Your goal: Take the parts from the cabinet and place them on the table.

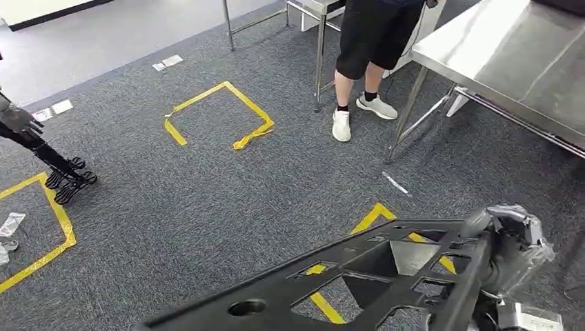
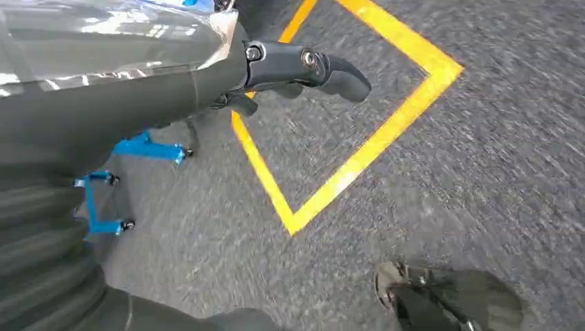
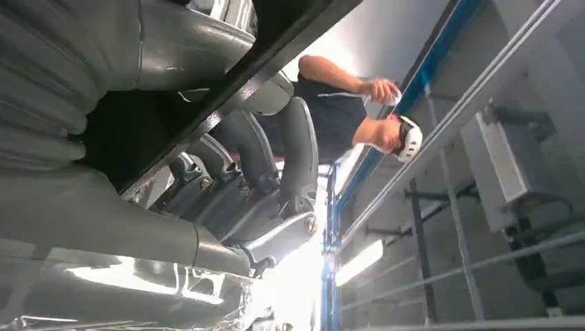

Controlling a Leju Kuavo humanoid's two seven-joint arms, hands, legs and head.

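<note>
Grey carpet (image 1: 207, 207); black part (image 1: 359, 276) cropped.

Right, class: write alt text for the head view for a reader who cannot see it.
The right hand holds a black frame part over grey carpet marked with yellow tape squares. A person stands beside a steel table.

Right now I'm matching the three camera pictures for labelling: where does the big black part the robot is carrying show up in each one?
Head view: the black part spans the lower edge, its far end held by the right hand.
Left wrist view: not in it; the left hand hangs over a yellow tape square.
Right wrist view: its dark edge crosses the upper left, fingers wrapped around it.
Shared landmark: the person in black.
</note>
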